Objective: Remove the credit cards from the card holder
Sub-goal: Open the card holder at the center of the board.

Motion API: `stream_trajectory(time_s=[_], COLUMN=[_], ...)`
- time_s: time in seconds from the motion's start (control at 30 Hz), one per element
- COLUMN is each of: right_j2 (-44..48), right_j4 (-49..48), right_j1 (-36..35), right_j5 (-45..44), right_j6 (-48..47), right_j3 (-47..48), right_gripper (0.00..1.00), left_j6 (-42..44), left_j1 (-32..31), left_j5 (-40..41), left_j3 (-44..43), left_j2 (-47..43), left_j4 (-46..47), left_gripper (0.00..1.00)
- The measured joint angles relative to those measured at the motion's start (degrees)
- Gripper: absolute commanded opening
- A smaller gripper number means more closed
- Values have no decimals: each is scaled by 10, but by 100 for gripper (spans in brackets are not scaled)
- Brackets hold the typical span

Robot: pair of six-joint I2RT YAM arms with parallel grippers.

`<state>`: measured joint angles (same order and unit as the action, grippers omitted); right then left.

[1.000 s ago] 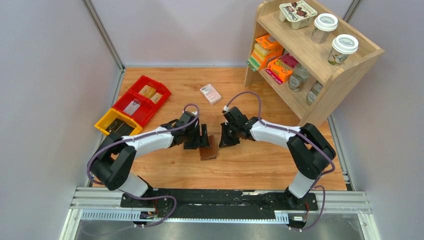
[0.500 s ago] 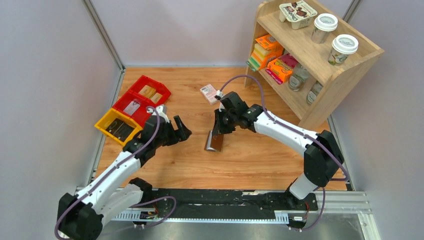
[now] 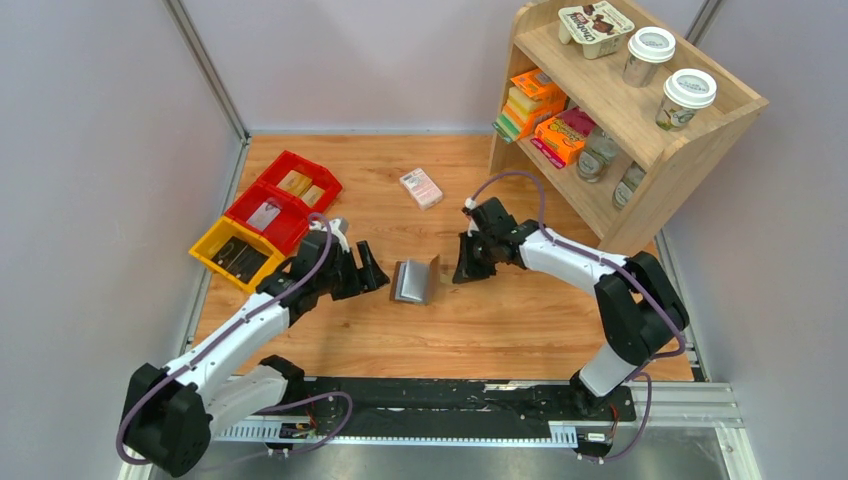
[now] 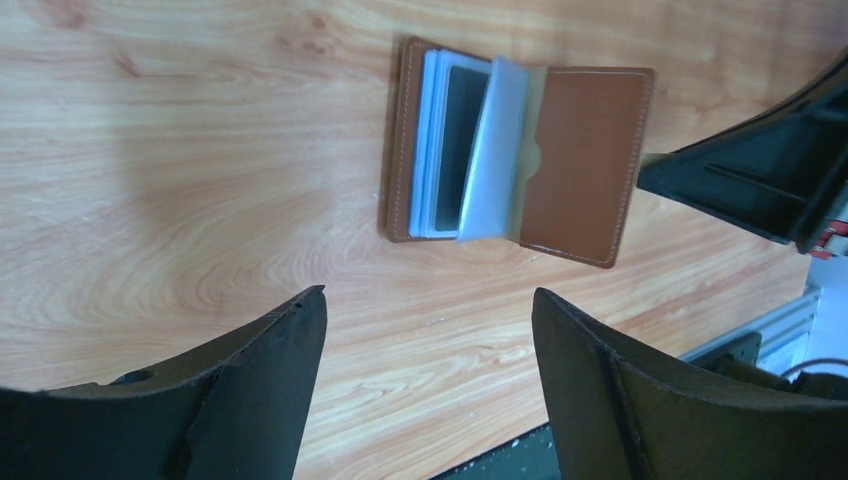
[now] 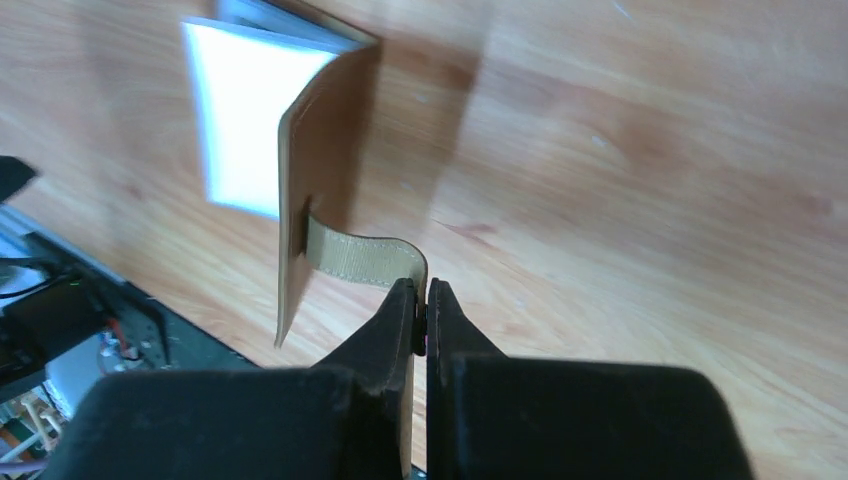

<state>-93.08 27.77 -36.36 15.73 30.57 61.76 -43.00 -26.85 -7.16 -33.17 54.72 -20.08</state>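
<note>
The brown leather card holder lies open on the wooden table, one cover flat and the other raised upright. Its pale blue-grey pockets fan out inside; a greyish card shows through one pocket, and other credit cards cannot be told apart. My right gripper is shut on the holder's tan snap tab and holds the raised cover from the right. My left gripper stands open and empty just left of the holder, clear of it.
Red bins and a yellow bin sit at the left. A pink-and-white box lies behind the holder. A wooden shelf with packets, jars and cups stands at the back right.
The left gripper rose and pulled back to the left. The right gripper carried the tab rearward, then right, and the holder now lies spread open.
</note>
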Motion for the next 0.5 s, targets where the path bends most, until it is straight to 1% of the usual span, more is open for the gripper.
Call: stream_trajectory(time_s=[0.03,0.1,0.17,0.23,0.3,0.5], right_j2=[0,-3,-7,-11,-19,-21], right_j4=[-10,-18,-24,-33,-40,-54], right_j1=[9,18,19,20,21,23], right_j5=[3,5,4,3,0,-10], right_j6=[0,0,-2,-4,-7,-20], right_j3=[-25,-61,-82,-97,-103,-104], right_gripper=[0,0,0,0,0,0], left_j6=[1,2,1,1,0,-1], left_j1=[0,0,0,-2,-8,-37], left_j5=[-11,-32,-46,-59,-65,-75], left_j3=[0,0,-3,-9,-22,-74], left_j2=[12,37,57,80,101,155], left_j4=[2,11,19,28,34,49], left_gripper=[79,74,71,70,68,67])
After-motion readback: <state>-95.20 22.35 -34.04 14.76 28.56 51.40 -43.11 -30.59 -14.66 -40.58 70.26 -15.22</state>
